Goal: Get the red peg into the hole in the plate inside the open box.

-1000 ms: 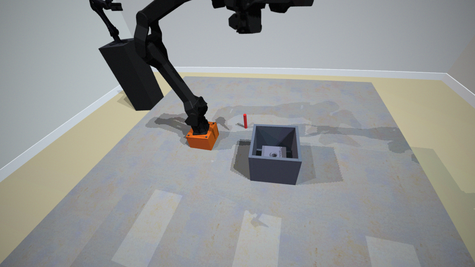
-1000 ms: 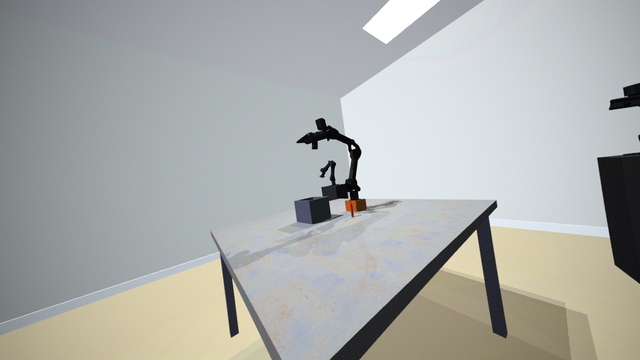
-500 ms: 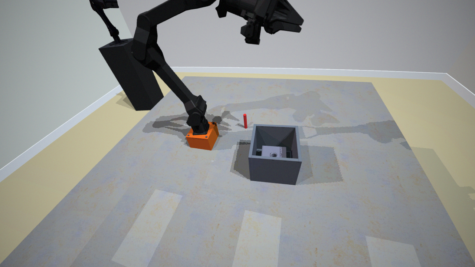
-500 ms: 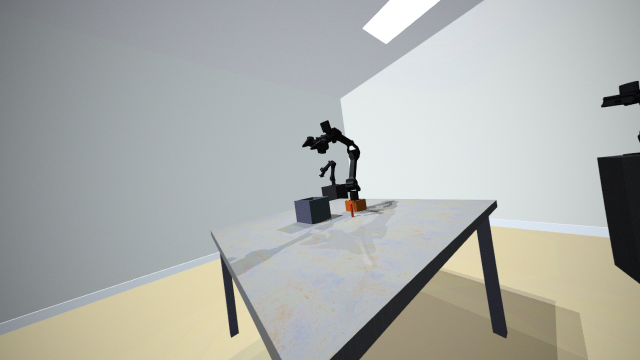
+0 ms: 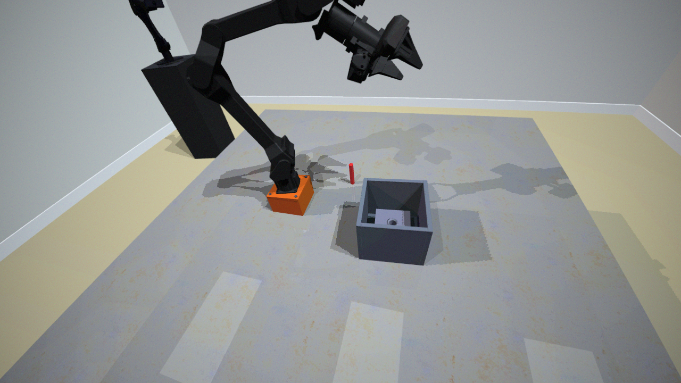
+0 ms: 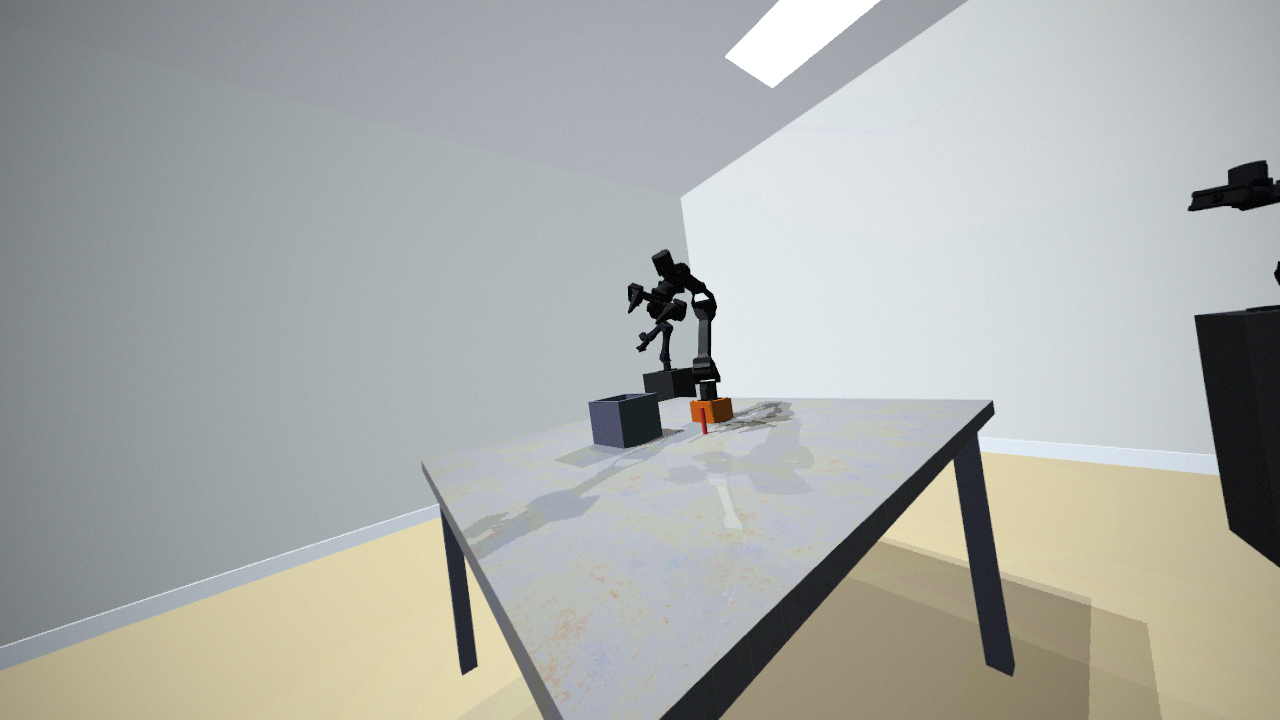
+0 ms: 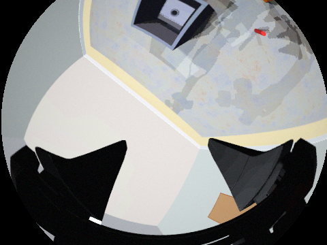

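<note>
The pincer [image 5: 411, 72] [image 6: 645, 316] [image 7: 168, 144] is held almost fully open, its two fingers set wide apart, and nothing is gripped between them. It is carried high above the table [image 5: 285, 309] [image 6: 608, 573] [image 7: 119, 41], towards the far side in the top view, with its fingertips slanted down to the right; neither the table nor anything on it is touched. The red peg [image 5: 351, 173] [image 6: 704, 421] [image 7: 259, 32] is left ungrasped, well apart from the fingers, and is stood upright on the table. In the top view it is placed between the orange base block [image 5: 285, 205] [image 6: 723, 411], to its left, and the open box [image 5: 394, 245] [image 6: 626, 422] [image 7: 154, 28], to its right and nearer. Inside the box a pale plate [image 5: 385, 215] [image 7: 184, 20] is seen at the bottom, pierced by a round hole [image 5: 392, 221] [image 7: 174, 12] in which no peg is held. By the orange block the arm [image 5: 249, 116] [image 6: 704, 331] is supported, bent over towards the right from there, and the peg is kept outside the box walls, near them but not touching.
</note>
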Robot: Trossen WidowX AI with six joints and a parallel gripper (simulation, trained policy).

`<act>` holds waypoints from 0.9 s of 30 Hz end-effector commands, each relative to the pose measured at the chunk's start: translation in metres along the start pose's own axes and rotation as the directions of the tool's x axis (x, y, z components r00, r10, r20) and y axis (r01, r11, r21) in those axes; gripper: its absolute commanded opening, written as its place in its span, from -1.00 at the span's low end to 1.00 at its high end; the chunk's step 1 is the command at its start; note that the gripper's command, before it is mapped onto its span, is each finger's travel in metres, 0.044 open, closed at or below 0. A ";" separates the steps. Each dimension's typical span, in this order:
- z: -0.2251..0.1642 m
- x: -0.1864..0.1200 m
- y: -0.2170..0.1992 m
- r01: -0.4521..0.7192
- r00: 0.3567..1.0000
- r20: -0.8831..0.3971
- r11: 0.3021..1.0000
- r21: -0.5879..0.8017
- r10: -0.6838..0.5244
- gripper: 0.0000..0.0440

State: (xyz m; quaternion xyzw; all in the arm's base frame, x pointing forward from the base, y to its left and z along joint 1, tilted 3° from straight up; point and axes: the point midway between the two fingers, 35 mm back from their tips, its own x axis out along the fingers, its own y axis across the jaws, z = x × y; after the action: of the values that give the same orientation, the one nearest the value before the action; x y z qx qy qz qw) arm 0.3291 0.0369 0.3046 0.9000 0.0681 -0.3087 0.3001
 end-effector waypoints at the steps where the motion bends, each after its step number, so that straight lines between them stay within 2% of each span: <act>1: 0.011 0.007 -0.031 0.105 0.994 0.048 0.989 -0.106 -0.100 0.96; 6: 0.024 0.011 -0.063 0.222 0.973 0.112 0.950 -0.218 -0.202 0.98; 12: 0.043 0.013 -0.097 0.360 0.930 0.205 0.873 -0.330 -0.306 1.00; 27: 0.098 0.013 -0.155 0.641 0.766 0.454 0.603 -0.476 -0.456 1.00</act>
State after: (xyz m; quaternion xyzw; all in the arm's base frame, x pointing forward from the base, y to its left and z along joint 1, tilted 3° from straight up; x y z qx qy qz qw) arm 0.2519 0.1033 0.1755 0.6707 0.3639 -0.4552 0.4588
